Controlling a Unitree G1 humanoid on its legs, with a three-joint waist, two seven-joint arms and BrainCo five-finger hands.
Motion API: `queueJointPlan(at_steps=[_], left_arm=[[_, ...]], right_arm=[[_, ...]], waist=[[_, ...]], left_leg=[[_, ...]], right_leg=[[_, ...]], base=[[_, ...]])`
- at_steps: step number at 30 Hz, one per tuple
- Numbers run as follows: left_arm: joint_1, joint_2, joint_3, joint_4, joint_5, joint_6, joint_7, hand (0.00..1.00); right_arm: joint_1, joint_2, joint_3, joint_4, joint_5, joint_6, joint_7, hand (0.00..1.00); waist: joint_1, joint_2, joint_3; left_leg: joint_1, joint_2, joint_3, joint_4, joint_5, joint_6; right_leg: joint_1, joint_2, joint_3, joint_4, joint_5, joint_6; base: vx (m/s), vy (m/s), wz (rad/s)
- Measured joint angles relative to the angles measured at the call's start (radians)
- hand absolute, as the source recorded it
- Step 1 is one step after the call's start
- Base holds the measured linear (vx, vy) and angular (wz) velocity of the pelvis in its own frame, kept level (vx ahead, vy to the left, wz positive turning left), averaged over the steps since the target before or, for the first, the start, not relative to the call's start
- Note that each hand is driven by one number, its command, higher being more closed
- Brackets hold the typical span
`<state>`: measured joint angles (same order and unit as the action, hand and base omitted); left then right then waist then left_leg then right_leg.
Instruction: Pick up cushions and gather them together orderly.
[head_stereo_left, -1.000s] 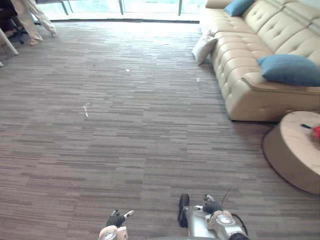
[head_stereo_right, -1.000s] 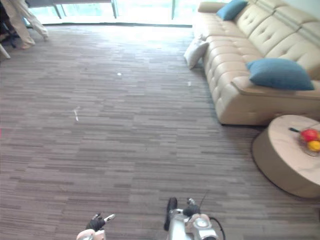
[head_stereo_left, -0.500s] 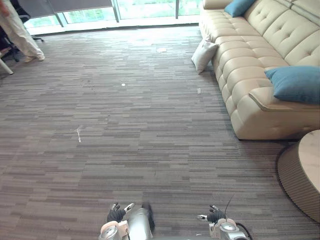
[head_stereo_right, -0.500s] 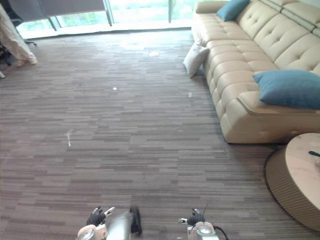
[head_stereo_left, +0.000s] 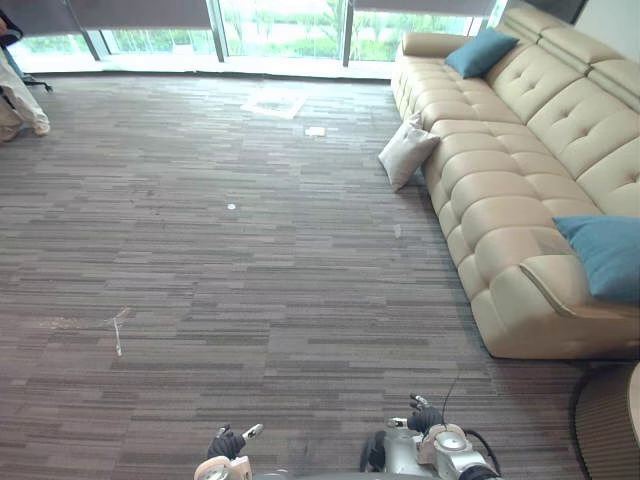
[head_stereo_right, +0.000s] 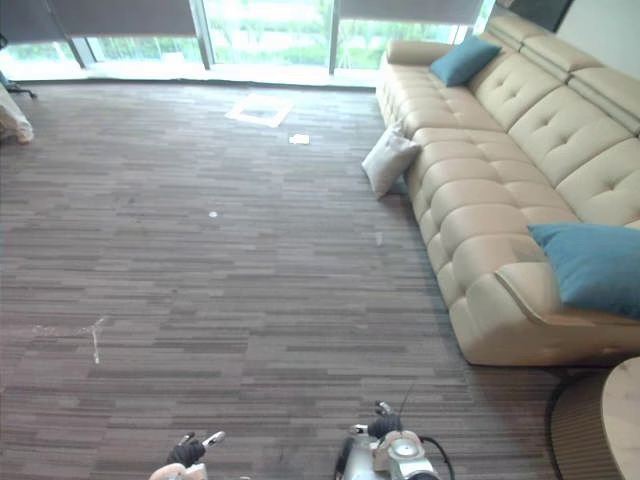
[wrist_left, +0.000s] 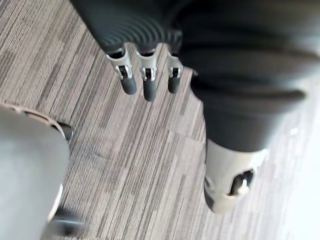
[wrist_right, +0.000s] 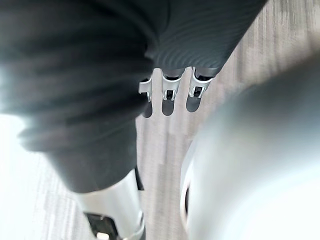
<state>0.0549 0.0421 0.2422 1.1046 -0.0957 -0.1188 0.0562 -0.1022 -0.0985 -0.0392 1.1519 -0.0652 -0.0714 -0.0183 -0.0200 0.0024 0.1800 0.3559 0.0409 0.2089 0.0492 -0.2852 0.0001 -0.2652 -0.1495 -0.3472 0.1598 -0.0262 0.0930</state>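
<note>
A pale grey cushion (head_stereo_left: 405, 152) stands on the carpet, leaning against the front of the beige sofa (head_stereo_left: 500, 190). One blue cushion (head_stereo_left: 480, 52) lies at the sofa's far end and another blue cushion (head_stereo_left: 608, 255) rests on its near end. My left hand (head_stereo_left: 228, 443) and right hand (head_stereo_left: 422, 418) hang low at the bottom of the eye views, far from every cushion. In the left wrist view the fingers (wrist_left: 145, 80) are straight and hold nothing. In the right wrist view the fingers (wrist_right: 170, 90) are straight too, over bare carpet.
Striped grey carpet runs from me to the windows at the back. A white square outline and a small scrap (head_stereo_left: 316, 131) lie near the windows. A person's leg (head_stereo_left: 18, 100) shows at far left. A round table's edge (head_stereo_left: 612, 430) sits lower right.
The whole picture has shifted, so the camera moved: more of the sofa's far end and the windows show, and the round table has slid almost out of view. Both hands stay low and empty.
</note>
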Motion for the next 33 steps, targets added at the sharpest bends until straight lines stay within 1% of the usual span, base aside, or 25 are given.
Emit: queueJointPlan(at_steps=[1, 3, 4, 5, 6, 7, 9, 11, 13, 14, 15, 16, 17, 18, 20, 21, 22, 23, 24, 26, 27, 30, 31, 32, 33], left_arm=[[0.003, -0.022, 0.017, 0.0, 0.001, 0.001, 0.001, 0.0], [0.017, -0.037, 0.037, 0.001, 0.006, -0.003, 0.0, 0.0], [0.013, -0.042, 0.038, 0.009, 0.016, -0.003, -0.002, 0.0], [0.012, -0.054, 0.046, 0.01, 0.017, -0.002, -0.002, 0.0], [0.013, -0.057, 0.046, 0.009, 0.017, -0.002, -0.002, 0.0], [0.016, -0.055, 0.048, 0.007, 0.016, -0.003, -0.002, 0.0], [0.01, -0.043, 0.052, 0.003, 0.015, -0.005, -0.002, 0.0], [0.005, -0.032, 0.055, -0.022, 0.015, -0.01, -0.001, 0.0], [0.004, -0.021, 0.053, -0.045, 0.014, -0.017, -0.001, 0.0], [0.004, -0.02, 0.053, -0.057, 0.013, -0.023, -0.002, 0.0], [0.002, -0.022, 0.053, -0.072, 0.007, -0.022, -0.003, 0.0], [0.002, -0.023, 0.053, -0.073, 0.005, -0.022, -0.003, 0.0], [0.001, -0.029, 0.043, -0.074, -0.007, -0.022, -0.001, 0.0], [0.001, -0.016, 0.044, -0.074, -0.012, -0.021, -0.002, 0.0], [0.0, -0.015, 0.048, -0.07, -0.008, -0.017, -0.001, 0.0], [-0.003, -0.005, 0.051, -0.064, -0.007, -0.017, -0.002, 0.0], [-0.008, 0.007, 0.045, -0.059, -0.006, -0.019, -0.002, 0.0], [-0.016, 0.028, 0.03, -0.051, -0.004, -0.017, -0.001, 0.0], [-0.016, 0.034, 0.023, -0.041, -0.004, -0.008, 0.002, 0.0], [-0.012, 0.033, 0.021, -0.031, -0.004, -0.002, 0.003, 0.0], [-0.004, 0.031, 0.009, -0.031, -0.002, -0.002, 0.003, 0.0], [-0.003, 0.014, -0.012, -0.018, -0.001, -0.001, 0.003, 0.0], [-0.005, 0.012, -0.026, -0.008, -0.001, 0.001, 0.002, 0.0], [-0.005, 0.011, -0.03, -0.001, -0.001, 0.002, 0.001, 0.0], [-0.005, 0.011, -0.033, 0.0, -0.001, 0.002, 0.001, 0.0]], right_arm=[[0.001, -0.009, -0.011, -0.002, 0.006, 0.001, 0.002, 0.0], [0.001, -0.006, -0.02, 0.004, 0.005, 0.001, 0.002, 0.0], [0.004, -0.012, -0.037, 0.003, 0.001, 0.002, 0.006, 0.0], [0.007, -0.03, -0.036, 0.003, -0.001, 0.004, 0.007, 0.0], [0.008, -0.03, -0.036, 0.003, -0.002, 0.006, 0.006, 0.0], [0.014, -0.032, -0.035, 0.007, -0.002, 0.013, -0.001, 0.0], [0.012, -0.02, -0.035, 0.026, 0.001, 0.017, -0.011, 0.0], [0.018, -0.006, -0.035, 0.048, 0.001, 0.019, -0.021, 0.0], [0.02, 0.003, -0.037, 0.051, 0.003, 0.024, -0.026, 0.0], [0.02, 0.007, -0.04, 0.051, 0.003, 0.024, -0.028, 0.0], [0.017, 0.012, -0.041, 0.052, 0.003, 0.024, -0.029, 0.0], [0.016, 0.013, -0.041, 0.052, 0.003, 0.024, -0.029, 0.0], [0.017, 0.01, -0.035, 0.054, 0.002, 0.023, -0.028, 0.0], [0.025, 0.017, -0.034, 0.056, 0.002, 0.023, -0.029, 0.0], [0.03, 0.02, -0.031, 0.062, 0.001, 0.02, -0.027, 0.0], [0.019, 0.028, -0.031, 0.062, -0.001, 0.016, -0.023, 0.0], [0.018, 0.034, -0.034, 0.063, -0.001, 0.014, -0.022, 0.0], [0.02, 0.043, -0.037, 0.07, -0.003, 0.014, -0.021, 0.0], [0.025, 0.04, -0.037, 0.084, -0.006, 0.012, -0.02, 0.0], [0.03, 0.039, -0.035, 0.08, -0.015, 0.009, -0.02, 0.0], [0.031, 0.035, -0.035, 0.069, -0.016, 0.004, -0.02, 0.0], [0.03, 0.015, -0.036, 0.035, -0.013, -0.001, -0.019, 0.0], [0.023, 0.012, -0.036, 0.012, -0.013, 0.0, -0.02, 0.0], [0.02, 0.016, -0.036, -0.006, -0.011, -0.001, -0.02, 0.0], [0.018, 0.018, -0.036, -0.008, -0.011, -0.001, -0.019, 0.0]], waist=[[-0.003, 0.005, -0.011], [0.01, 0.022, -0.035], [0.005, 0.041, -0.047], [0.003, 0.085, -0.051], [0.006, 0.098, -0.048], [0.015, 0.119, -0.039], [0.017, 0.098, -0.027], [0.021, 0.062, -0.02], [0.026, 0.047, -0.01], [0.029, 0.042, -0.007], [0.035, 0.038, -0.003], [0.036, 0.04, -0.004], [0.051, 0.056, -0.005], [0.072, 0.043, -0.013], [0.071, 0.038, -0.035], [0.072, 0.014, -0.038], [0.069, -0.008, -0.033], [0.061, -0.032, -0.028], [0.059, -0.041, -0.024], [0.06, -0.038, -0.026], [0.057, -0.031, -0.026], [0.049, -0.001, -0.019], [0.033, 0.007, -0.014], [0.013, 0.005, -0.009], [0.008, 0.002, -0.009]], left_leg=[[0.048, 0.006, -0.03, 0.006, -0.05, 0.004], [0.018, 0.017, -0.051, 0.119, -0.052, 0.007], [-0.099, 0.062, -0.072, 0.392, -0.043, -0.006], [-0.215, 0.133, -0.08, 0.656, 0.043, -0.084], [-0.248, 0.164, -0.075, 0.745, 0.105, -0.1], [-0.327, 0.273, -0.019, 0.984, 0.141, -0.086], [-0.409, 0.323, 0.036, 1.091, 0.079, -0.053], [-0.496, 0.315, 0.097, 1.02, 0.022, -0.055], [-0.579, 0.294, 0.143, 0.837, -0.009, -0.055], [-0.621, 0.243, 0.131, 0.654, -0.002, -0.059], [-0.661, 0.191, 0.101, 0.463, 0.048, -0.078], [-0.671, 0.177, 0.088, 0.398, 0.073, -0.086], [-0.677, 0.167, 0.084, 0.223, 0.155, -0.104], [-0.684, 0.172, 0.09, 0.31, 0.221, -0.08], [-0.691, 0.172, 0.088, 0.4, 0.207, -0.056], [-0.668, 0.149, 0.091, 0.43, 0.174, -0.008], [-0.644, 0.132, 0.096, 0.436, 0.15, 0.006], [-0.586, 0.095, 0.096, 0.437, 0.101, 0.021], [-0.512, 0.073, 0.085, 0.43, 0.056, 0.027], [-0.387, 0.057, 0.086, 0.37, 0.035, 0.022], [-0.304, 0.049, 0.091, 0.296, 0.036, 0.02], [-0.162, 0.051, 0.105, 0.155, 0.04, 0.014], [-0.109, 0.051, 0.111, 0.105, 0.04, 0.014], [-0.072, 0.048, 0.111, 0.071, 0.04, 0.013], [-0.06, 0.043, 0.111, 0.058, 0.04, 0.013]], right_leg=[[-0.024, 0.014, 0.052, 0.101, 0.07, -0.06], [-0.073, 0.014, 0.095, 0.247, 0.039, -0.112], [-0.058, 0.014, 0.071, 0.294, -0.033, -0.127], [-0.014, 0.045, 0.043, 0.288, -0.08, -0.133], [0.009, 0.061, 0.042, 0.285, -0.094, -0.145], [0.096, 0.11, 0.045, 0.259, -0.146, -0.168], [0.227, 0.134, 0.046, 0.184, -0.181, -0.166], [0.338, 0.134, 0.046, 0.085, -0.178, -0.156], [0.421, 0.132, 0.05, 0.007, -0.169, -0.142], [0.464, 0.121, 0.057, -0.03, -0.171, -0.135], [0.497, 0.104, 0.074, -0.057, -0.189, -0.107], [0.506, 0.101, 0.08, -0.064, -0.196, -0.096], [0.535, 0.102, 0.113, -0.082, -0.224, -0.065], [0.564, 0.079, 0.147, -0.061, -0.268, -0.079], [0.504, 0.047, 0.177, 0.129, -0.264, -0.088], [0.427, 0.001, 0.196, 0.335, -0.238, -0.044], [0.393, -0.033, 0.195, 0.447, -0.201, -0.008], [0.329, -0.09, 0.197, 0.634, -0.082, 0.027], [0.298, -0.121, 0.184, 0.774, -0.073, 0.019], [0.27, -0.143, 0.124, 0.845, -0.127, -0.029], [0.234, -0.145, 0.063, 0.825, -0.183, -0.065], [0.111, -0.097, -0.052, 0.596, -0.236, -0.065], [0.054, -0.057, -0.093, 0.396, -0.199, -0.063], [0.029, -0.021, -0.099, 0.201, -0.114, -0.056], [0.023, -0.011, -0.098, 0.132, -0.077, -0.049]], base=[[0.67, -0.161, 0.38], [0.58, -0.176, 0.19], [0.62, -0.285, 0.25], [0.62, -0.292, 0.23], [0.79, -0.238, 0.0], [0.66, -0.156, -0.14], [0.57, -0.113, -0.02], [0.57, -0.093, 0.0], [0.62, -0.029, -0.15], [0.66, 0.144, -0.28], [0.55, 0.14, -0.3], [0.63, 0.261, -0.58], [0.55, 0.288, -0.82], [0.67, 0.332, -0.91], [0.64, 0.327, -0.51], [0.64, 0.35, -0.13], [0.6, 0.308, 0.21], [0.6, 0.218, 0.46], [0.72, 0.211, 0.45], [0.58, 0.121, 0.19], [0.56, 0.065, 0.03], [0.53, 0.02, -0.05], [0.66, -0.047, 0.1], [0.55, -0.049, 0.17], [0.57, -0.098, 0.36]])
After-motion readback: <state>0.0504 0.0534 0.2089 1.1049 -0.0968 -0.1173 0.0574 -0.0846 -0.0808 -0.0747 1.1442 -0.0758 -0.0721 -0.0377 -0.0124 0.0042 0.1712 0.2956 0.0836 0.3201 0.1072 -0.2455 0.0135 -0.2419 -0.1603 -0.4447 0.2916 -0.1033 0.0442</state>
